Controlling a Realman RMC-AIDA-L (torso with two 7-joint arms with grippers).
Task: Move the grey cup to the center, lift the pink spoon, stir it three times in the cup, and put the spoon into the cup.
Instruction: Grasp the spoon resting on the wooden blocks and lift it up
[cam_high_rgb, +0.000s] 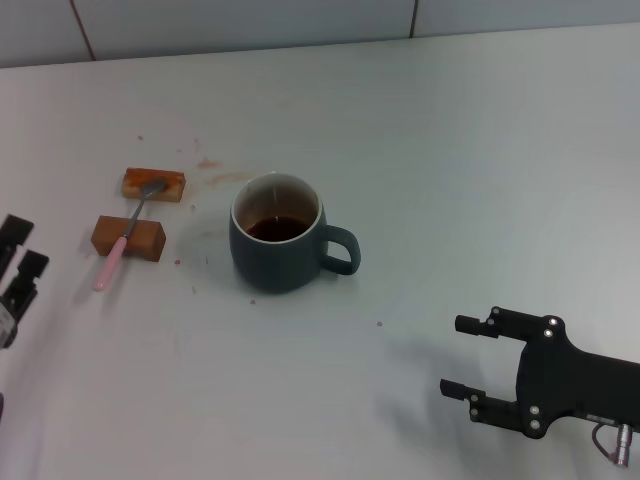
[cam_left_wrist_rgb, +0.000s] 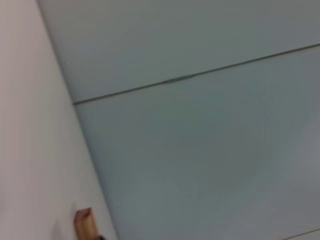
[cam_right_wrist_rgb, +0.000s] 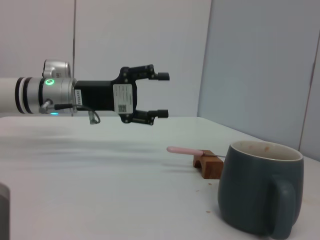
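- Looking down from the head camera, you see the grey cup standing upright on the white table, near the middle of the surface and a little to the robot's left.
- The cup's loop handle points toward the robot's right, and dark brown liquid sits low inside its cream interior.
- Your pink spoon lies to the left of the cup, apart from it — bridged across two brown blocks.
- Its metal bowl rests on the far block; its neck crosses the near block, and the pink handle slopes past that block toward the table's near-left side.
- You have a few reddish-brown spots and smears on the tabletop between the blocks and the cup.
- The left gripper is at the left edge of the head view, near the spoon's handle end but not touching it.
- In the right wrist view, that same left gripper hangs above the table with its two fingers spread wide and nothing between them.
- The right gripper sits low on the near-right side of the table, well apart from the cup — fingers parted, holding nothing, pointing toward the robot's left.
- The right wrist view also shows you the cup close up, handle facing the camera, with the spoon and a block behind it.
- The left wrist view gives you mostly grey wall panels, with a corner of one brown block at the edge.
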